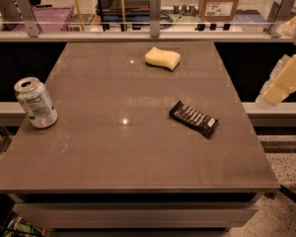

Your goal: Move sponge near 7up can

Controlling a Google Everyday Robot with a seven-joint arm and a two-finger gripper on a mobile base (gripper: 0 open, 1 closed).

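On the table, sponge and 7up can sit well apart.
Gripper off the right edge, seemingly empty; its opening cannot be told.

Table: grey-brown flat top.
Far side: pale yellow foam sponge.
Left edge: silver-white 7up can.
Right: flat black wrapper.
Gripper: past the right edge.

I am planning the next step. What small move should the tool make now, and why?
Probably move the tool left and forward, toward the sponge. The tool hangs beyond the right edge of the table, while the sponge lies near the far edge, apart from the 7up can at the left edge. The sponge must be grasped first.
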